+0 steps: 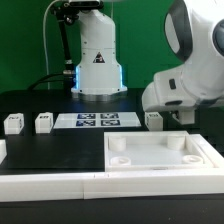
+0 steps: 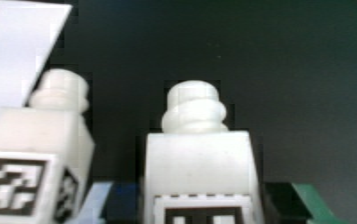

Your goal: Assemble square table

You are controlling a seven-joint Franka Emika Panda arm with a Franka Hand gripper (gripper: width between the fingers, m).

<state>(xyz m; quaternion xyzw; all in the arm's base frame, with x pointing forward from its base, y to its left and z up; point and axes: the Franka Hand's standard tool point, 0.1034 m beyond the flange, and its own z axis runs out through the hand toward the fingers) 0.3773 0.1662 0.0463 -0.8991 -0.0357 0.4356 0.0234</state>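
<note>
Hand (image 2: pixel 205 202) clamped on white leg (image 2: pixel 201 150), fingers (image 2: pixel 118 200) tight against both its sides. Second leg (image 2: pixel 42 140) just beside it. Square slab (image 1: pixel 160 155) flat on dark surface (image 1: pixel 50 145). Third leg (image 1: pixel 13 123) and fourth leg (image 1: pixel 43 123) stand beside marker board (image 1: pixel 97 121), at exterior view's left.

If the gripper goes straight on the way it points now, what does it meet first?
The leg that the gripper is closed on: pushing on would likely press that leg against the black table. Depth is unclear. The neighbouring leg stands off that line.
</note>
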